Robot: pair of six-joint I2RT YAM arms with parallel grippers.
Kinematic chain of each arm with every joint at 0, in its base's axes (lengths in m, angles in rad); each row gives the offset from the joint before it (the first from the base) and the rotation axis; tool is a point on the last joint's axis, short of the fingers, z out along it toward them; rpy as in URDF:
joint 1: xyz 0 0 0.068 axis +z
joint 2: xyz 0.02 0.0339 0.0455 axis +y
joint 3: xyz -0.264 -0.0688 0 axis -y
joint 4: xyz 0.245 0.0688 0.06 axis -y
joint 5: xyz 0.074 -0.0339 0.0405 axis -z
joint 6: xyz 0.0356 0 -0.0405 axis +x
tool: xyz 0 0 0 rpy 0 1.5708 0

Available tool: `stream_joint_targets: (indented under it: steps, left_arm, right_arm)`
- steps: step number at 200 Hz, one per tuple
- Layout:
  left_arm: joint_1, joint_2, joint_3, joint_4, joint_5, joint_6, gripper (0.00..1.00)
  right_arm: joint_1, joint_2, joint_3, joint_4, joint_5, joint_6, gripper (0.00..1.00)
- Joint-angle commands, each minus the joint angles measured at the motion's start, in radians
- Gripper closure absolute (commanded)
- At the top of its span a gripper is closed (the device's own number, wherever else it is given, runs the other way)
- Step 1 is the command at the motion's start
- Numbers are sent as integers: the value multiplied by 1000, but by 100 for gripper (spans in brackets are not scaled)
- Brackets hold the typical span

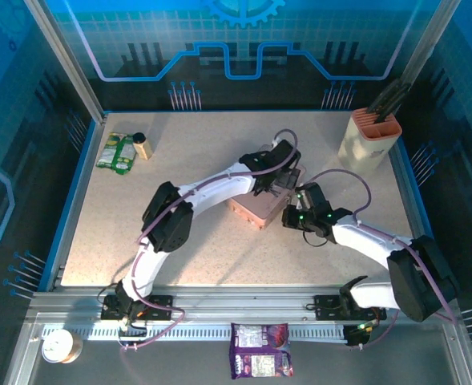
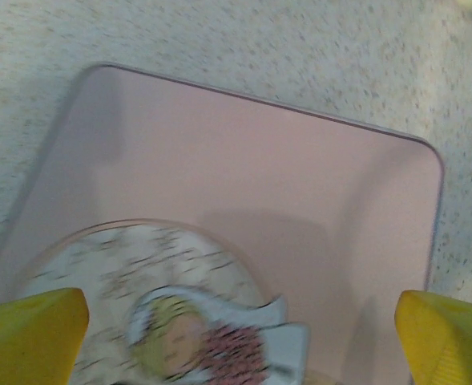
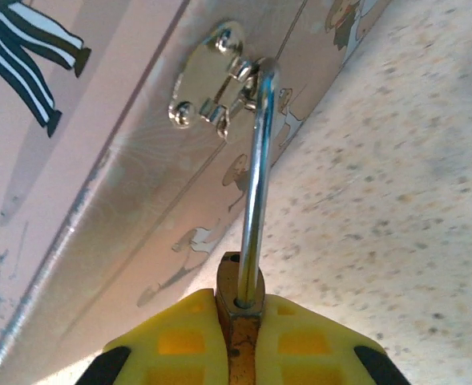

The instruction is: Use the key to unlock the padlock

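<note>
Right wrist — jaws pinching padlock, beside tin

Tin: pink, printed with cartoon figures.
Hasp: silvery.
Padlock: brass body, silvery shackle.
Table: beige, flecked with dark specks.
Right gripper: pads are seen in yellow, edged black.

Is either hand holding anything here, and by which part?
The right hand grips the padlock by its brass body, shackle hooked through the latch on the tin. The left hand, open above the tin, holds nothing.
</note>
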Motion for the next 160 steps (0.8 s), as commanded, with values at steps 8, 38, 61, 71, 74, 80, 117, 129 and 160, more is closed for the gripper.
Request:
stream_joint_targets:
  steps: [8, 38, 61, 71, 74, 80, 117, 129, 160]
  left_arm:
    - [-18, 42, 79, -22, 29, 85, 1]
    - [-21, 92, 117, -40, 15, 103, 1]
    - [-20, 118, 118, -73, -33, 76, 1]
    - [-15, 114, 90, -71, -42, 53, 1]
    - [-13, 110, 79, -67, -41, 45, 1]
    - [-7, 99, 48, -55, -38, 26, 1]
    - [39, 5, -151, 51, 24, -65, 2]
    - [43, 0, -166, 42, 15, -62, 2]
    - [46, -27, -251, 77, 25, -65, 3]
  right_arm:
    - [54, -26, -21, 45, -1, -16, 100]
    - [25, -68, -64, 32, 48, 35, 100]
    - [-23, -100, -102, 40, 52, 64, 100]
    - [-53, -112, -124, 67, 28, 72, 100]
    - [-62, -115, -130, 78, 19, 73, 100]
    - [-76, -120, -143, 98, 0, 75, 100]
    - [-105, -104, -162, 194, -88, 56, 100]
    - [-112, -93, -165, 212, -104, 61, 100]
    - [-146, -100, -147, 162, -82, 46, 100]
